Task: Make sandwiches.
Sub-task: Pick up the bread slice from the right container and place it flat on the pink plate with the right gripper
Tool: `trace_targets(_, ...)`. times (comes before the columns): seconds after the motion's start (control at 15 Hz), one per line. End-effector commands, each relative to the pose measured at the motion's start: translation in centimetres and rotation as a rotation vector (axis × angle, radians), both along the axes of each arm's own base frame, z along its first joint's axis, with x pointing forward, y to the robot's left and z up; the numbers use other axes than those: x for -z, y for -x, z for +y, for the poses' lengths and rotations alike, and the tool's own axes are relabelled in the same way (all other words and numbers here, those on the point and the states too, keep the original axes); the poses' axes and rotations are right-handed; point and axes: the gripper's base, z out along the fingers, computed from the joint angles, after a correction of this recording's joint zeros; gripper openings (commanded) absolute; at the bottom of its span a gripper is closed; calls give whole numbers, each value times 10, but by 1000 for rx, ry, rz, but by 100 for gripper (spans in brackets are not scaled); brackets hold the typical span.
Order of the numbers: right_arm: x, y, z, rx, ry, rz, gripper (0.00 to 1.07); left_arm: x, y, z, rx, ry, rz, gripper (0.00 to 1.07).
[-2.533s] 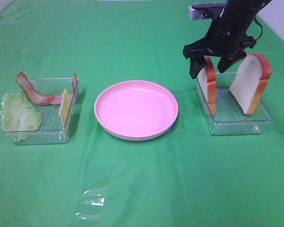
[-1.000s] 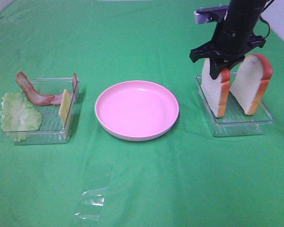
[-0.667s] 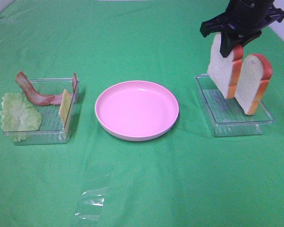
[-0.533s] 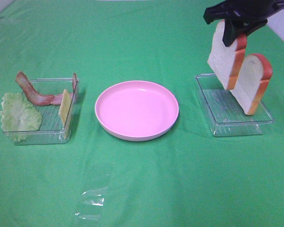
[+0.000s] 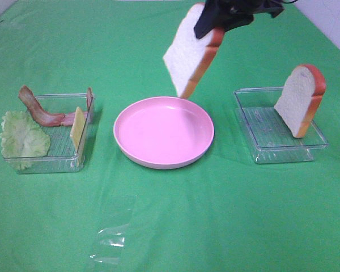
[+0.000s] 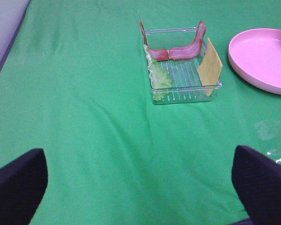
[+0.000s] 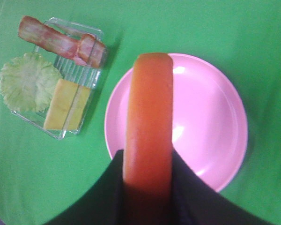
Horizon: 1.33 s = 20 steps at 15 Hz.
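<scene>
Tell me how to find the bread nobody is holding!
On the green cloth, look right of the pink plate to the clear tray holding only bread. The slice leans upright inside it; the other slice hangs in the air.

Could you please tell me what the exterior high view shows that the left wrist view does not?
Only exterior high: the right tool shut on a white toy bread slice with orange-brown crust, and a second slice standing in the right clear plastic tray. Only left wrist: the open left tool. Both: the round pink plate and the left clear plastic tray with reddish bacon strips, green lettuce and yellow cheese square.
</scene>
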Motion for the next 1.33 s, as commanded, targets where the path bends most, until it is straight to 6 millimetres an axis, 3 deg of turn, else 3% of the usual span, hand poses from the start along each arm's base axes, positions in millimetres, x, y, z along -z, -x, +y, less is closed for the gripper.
trace_targets(0.07, 18, -4, 32, -35, -23, -44, 0, 0, 1, -1, 3, 5, -12, 100)
trace_targets(0.2, 36, -6, 52, -55, -21, -45, 0, 0, 1, -1, 3, 5, -12, 100)
trace_targets(0.33, 70, -10, 71, -72, -3, -7, 0, 0, 1, -1, 3, 5, -12, 100)
trace_targets(0.67, 117, -20, 75, -68, 52, 61, 0, 0, 1, -1, 3, 5, -12, 100)
trace_targets(0.8, 128, -25, 72, -76, 102, 31, 0, 0, 1, -1, 3, 5, -12, 100)
trace_targets(1.07, 130, -26, 71, -74, 116, 24, 1, 0, 1, -1, 3, 5, -12, 100)
trace_targets(1.2, 130, -26, 71, -74, 116, 24, 7, 0, 1, -1, 3, 5, -12, 100)
trace_targets(1.27, 130, -26, 71, -76, 119, 23, 17, 0, 1, -1, 3, 5, -12, 100)
trace_targets(1.33, 131, -26, 71, -78, 124, 20, 34, 0, 1, -1, 3, 5, -12, 100)
